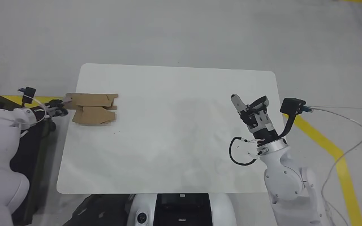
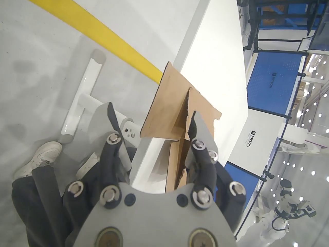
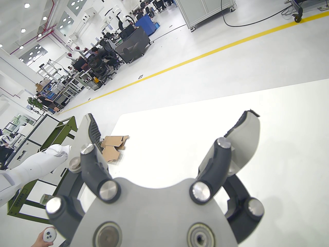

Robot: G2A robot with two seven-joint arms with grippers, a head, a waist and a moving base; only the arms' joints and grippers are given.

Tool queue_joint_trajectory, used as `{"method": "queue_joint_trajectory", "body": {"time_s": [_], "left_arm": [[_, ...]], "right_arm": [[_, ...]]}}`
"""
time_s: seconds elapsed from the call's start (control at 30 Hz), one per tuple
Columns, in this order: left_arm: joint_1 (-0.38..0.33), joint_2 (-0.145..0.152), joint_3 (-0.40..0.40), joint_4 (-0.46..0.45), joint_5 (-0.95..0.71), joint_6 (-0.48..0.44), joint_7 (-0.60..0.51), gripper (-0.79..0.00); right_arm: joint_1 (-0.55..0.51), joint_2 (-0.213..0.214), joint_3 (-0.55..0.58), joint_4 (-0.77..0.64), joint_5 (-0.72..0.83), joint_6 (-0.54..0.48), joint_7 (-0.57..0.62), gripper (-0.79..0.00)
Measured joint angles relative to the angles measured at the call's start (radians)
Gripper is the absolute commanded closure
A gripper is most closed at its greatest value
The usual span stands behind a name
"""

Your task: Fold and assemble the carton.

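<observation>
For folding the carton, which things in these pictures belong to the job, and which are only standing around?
For the job: flattened cardboard carton, on the left edge of the white table; left end effector, open, at the carton; right end effector, open, above the table.
Just about: yellow floor line; green metal frame beside the table.

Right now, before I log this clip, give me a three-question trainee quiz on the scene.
1. True or false: the carton is already folded into a box.
2. Which fingers have the cardboard between them: A the left fingers, B the right fingers?
3. Fill in: the carton overhangs the table's edge on the robot's ____ side.
Key: 1 false, it lies flat; 2 A; 3 left.
</observation>
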Motion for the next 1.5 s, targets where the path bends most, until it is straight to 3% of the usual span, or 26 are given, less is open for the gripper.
{"method": "queue_joint_trajectory", "body": {"time_s": [0.5, 0.63, 0.7, 1.2, 1.5], "left_arm": [[0.002, -0.011, -0.060, 0.023, -0.021, 0.015, 0.003, -0.231], [0.001, -0.012, -0.071, 0.022, -0.010, 0.020, 0.004, -0.129], [0.000, -0.012, -0.075, 0.021, -0.005, 0.022, 0.005, 0.000], [-0.033, 0.012, -0.150, 0.034, -0.032, -0.057, -0.029, 0.000], [-0.062, 0.041, -0.223, -0.006, -0.108, -0.160, -0.142, 0.000]], "right_arm": [[0.000, 0.000, 0.000, 0.000, 0.000, 0.000, 0.000, -0.785], [0.000, 0.000, 0.000, 0.000, 0.000, 0.000, 0.000, -0.785], [0.000, 0.000, 0.000, 0.000, 0.000, 0.000, 0.000, -0.785], [0.000, 0.000, 0.000, 0.000, 0.000, 0.000, 0.000, -0.785], [0.000, 0.000, 0.000, 0.000, 0.000, 0.000, 0.000, -0.785]]}}
